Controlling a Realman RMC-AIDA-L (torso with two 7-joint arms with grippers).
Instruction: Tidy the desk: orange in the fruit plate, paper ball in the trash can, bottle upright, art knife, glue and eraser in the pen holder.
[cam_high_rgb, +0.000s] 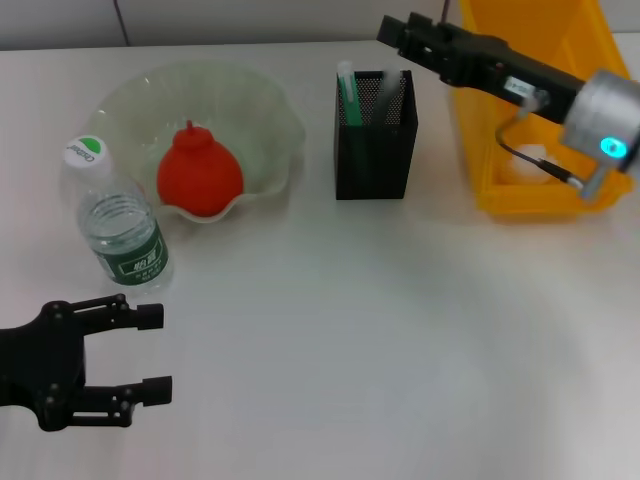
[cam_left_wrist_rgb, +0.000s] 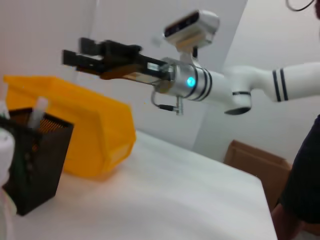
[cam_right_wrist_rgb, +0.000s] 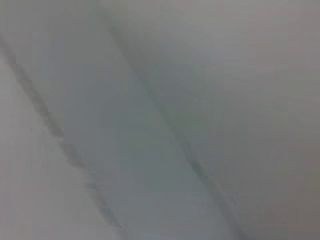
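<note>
The right pincer (cam_high_rgb: 393, 30) hangs above the pen holder (cam_high_rgb: 374, 140) – partly open, though whether it is still moving I cannot tell – with the trash can (cam_high_rgb: 500, 150) just beside it. The left pincer (cam_high_rgb: 150, 352), open and empty, hovers above the worktop (cam_high_rgb: 400, 350), bottle (cam_high_rgb: 115, 210) upright just beyond it, orange (cam_high_rgb: 200, 175) in the plate (cam_high_rgb: 260, 110) farther off.

A plain white desk (cam_high_rgb: 400, 330) carries four things: the fruit plate (cam_high_rgb: 262, 110) at the back left, the bottle (cam_high_rgb: 125, 235) upright just in front of its left rim, the pen holder (cam_high_rgb: 372, 150) mid-back, and the trash can (cam_high_rgb: 520, 185) at the back right
</note>
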